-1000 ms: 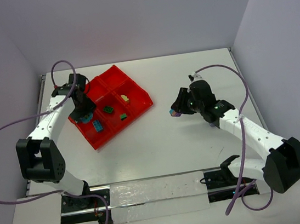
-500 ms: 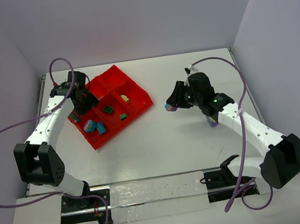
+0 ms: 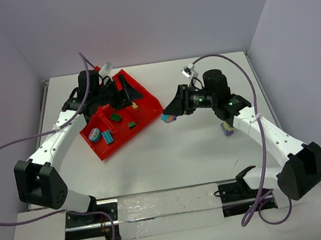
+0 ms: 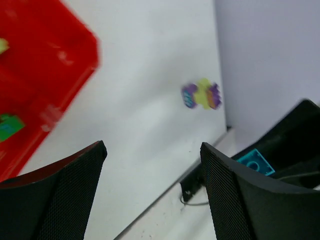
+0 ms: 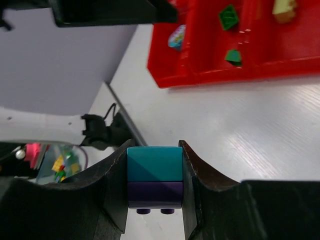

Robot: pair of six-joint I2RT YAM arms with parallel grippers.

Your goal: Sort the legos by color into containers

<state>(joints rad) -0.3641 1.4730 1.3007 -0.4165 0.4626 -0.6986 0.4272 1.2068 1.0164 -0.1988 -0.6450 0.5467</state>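
We saw the right gripper point(image 5: 154, 182) clamped tight on a teal-over-purple lego stack point(image 5: 154, 172), just right of the red tray point(image 3: 153, 110). The left gripper point(image 4: 152, 190) hung over the tray's far side, jaws spread wide with nothing between them. In the tray lay a multicolour clump point(image 3: 94, 134), a teal brick point(image 3: 109, 136), a green brick point(image 3: 115, 117), a second green brick point(image 3: 132, 124) and a yellow-green brick point(image 3: 134, 106). A purple-and-yellow clump point(image 3: 228, 129) lay on the table point(image 3: 201, 156), well to the right.
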